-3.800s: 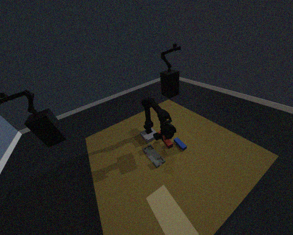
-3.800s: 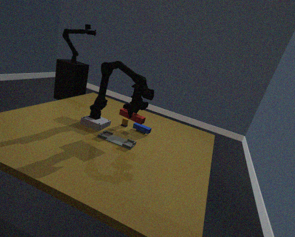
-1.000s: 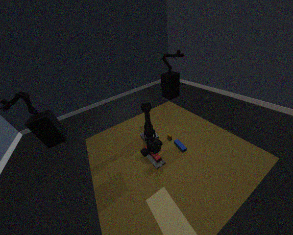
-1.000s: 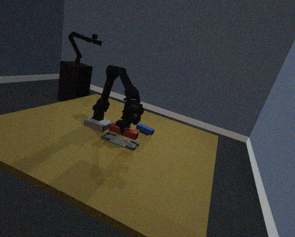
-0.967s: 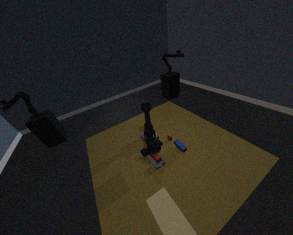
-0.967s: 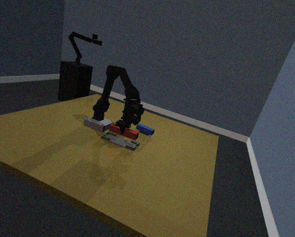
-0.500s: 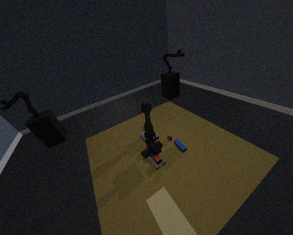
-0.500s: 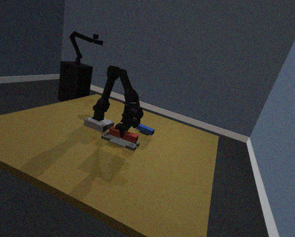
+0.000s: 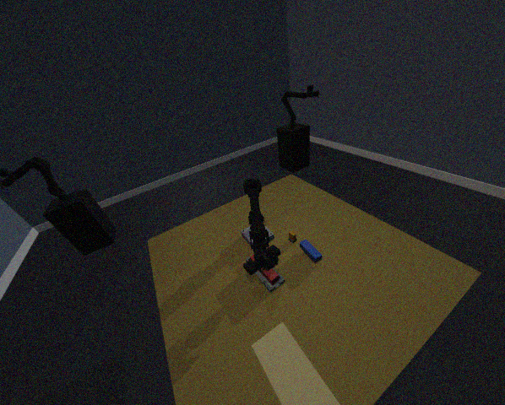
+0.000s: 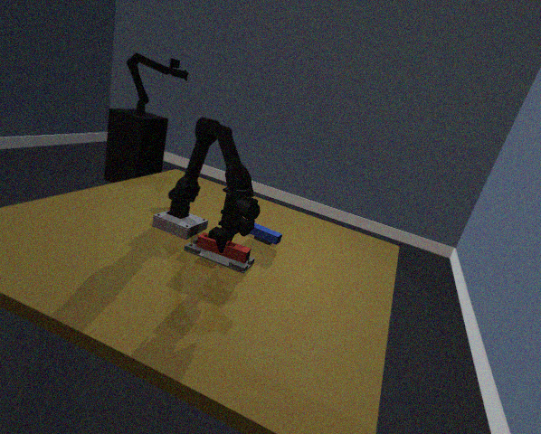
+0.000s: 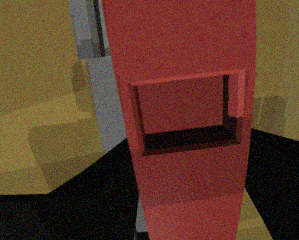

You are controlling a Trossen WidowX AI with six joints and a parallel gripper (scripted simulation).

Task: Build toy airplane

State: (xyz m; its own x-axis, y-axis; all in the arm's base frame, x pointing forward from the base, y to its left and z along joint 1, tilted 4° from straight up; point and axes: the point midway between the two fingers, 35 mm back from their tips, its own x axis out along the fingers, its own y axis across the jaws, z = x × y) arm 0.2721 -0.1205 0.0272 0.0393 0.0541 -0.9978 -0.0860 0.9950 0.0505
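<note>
Top: my gripper (image 9: 261, 264) (image 10: 221, 240) (image 11: 180, 136), one, over the grey jig (image 9: 275, 284) (image 10: 241, 266) (image 11: 106, 95); red fuselage (image 9: 270, 275) (image 10: 235, 250) (image 11: 189, 45), one, partly hidden beneath me; blue wing (image 9: 310, 250) (image 10: 267, 233), one, lying apart from the jig on the yellow table top (image 9: 353, 278) (image 10: 298, 303) (image 11: 29, 85); small orange tail fin (image 9: 292, 237), one, near the wing

Exterior: my fingers clasped on the fuselage, which lies lengthwise along the jig; whether fully seated, I cannot tell; wing behind my wrist

Wrist: fuselage between my two black fingers, one rectangular socket (image 11: 181, 105), unfilled; jig strip visible alongside
</note>
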